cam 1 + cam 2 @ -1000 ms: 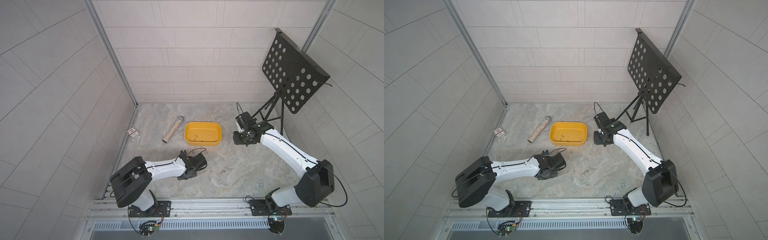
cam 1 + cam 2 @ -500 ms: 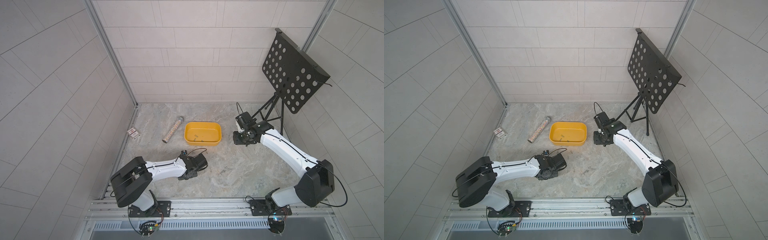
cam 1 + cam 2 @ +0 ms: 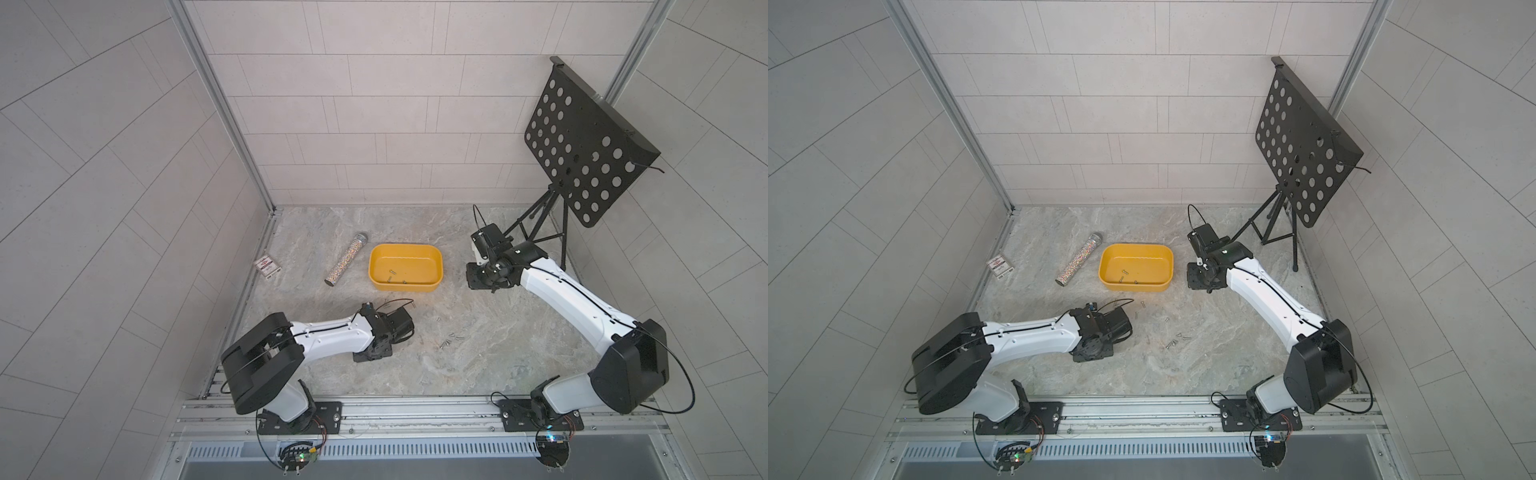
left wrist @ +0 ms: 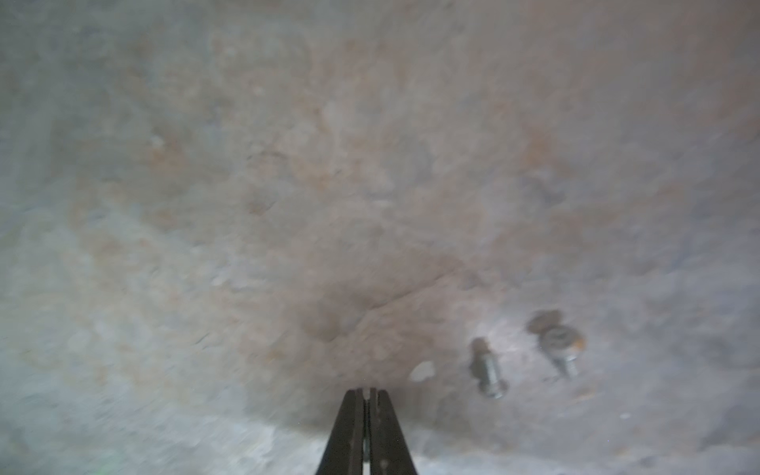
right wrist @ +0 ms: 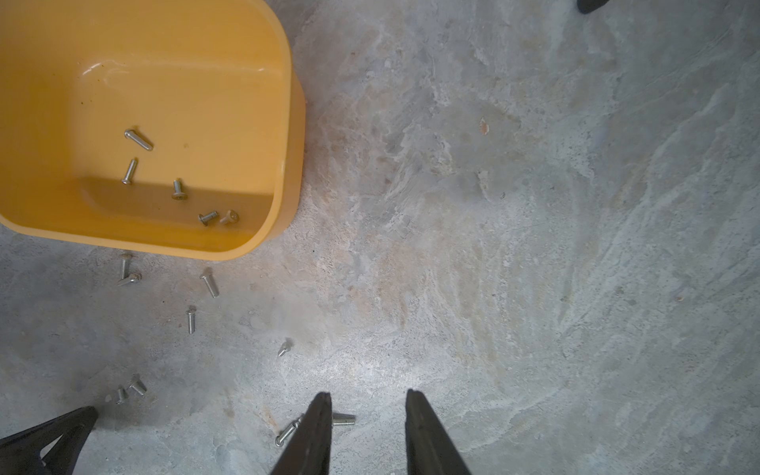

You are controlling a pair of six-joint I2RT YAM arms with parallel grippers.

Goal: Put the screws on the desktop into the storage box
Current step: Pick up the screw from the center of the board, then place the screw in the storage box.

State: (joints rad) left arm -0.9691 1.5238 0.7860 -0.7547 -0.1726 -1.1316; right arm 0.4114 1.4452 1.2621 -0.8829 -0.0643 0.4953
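Note:
The yellow storage box (image 3: 405, 246) (image 3: 1136, 246) stands mid-desktop with several screws (image 5: 177, 191) lying inside. More screws (image 3: 446, 341) (image 3: 1173, 341) are scattered on the marble desktop (image 3: 478, 365) in front of the box. My left gripper (image 4: 366, 390) points down at the desktop left of that scatter, with its fingers pressed together. I cannot tell whether a screw is pinched between them. Two screws (image 4: 489, 372) lie just beside it. My right gripper (image 5: 369, 395) hovers open to the right of the box, and some screws lie on the desktop by its fingers.
A glittery tube (image 3: 347, 259) lies left of the box, and a small red-and-white card box (image 3: 268, 266) sits by the left wall. A black perforated music stand (image 3: 582, 153) rises at the back right, its tripod legs (image 3: 540, 224) behind my right arm.
My left gripper's jaws have closed and its head has shifted slightly toward the front left. The right arm has stayed where it was.

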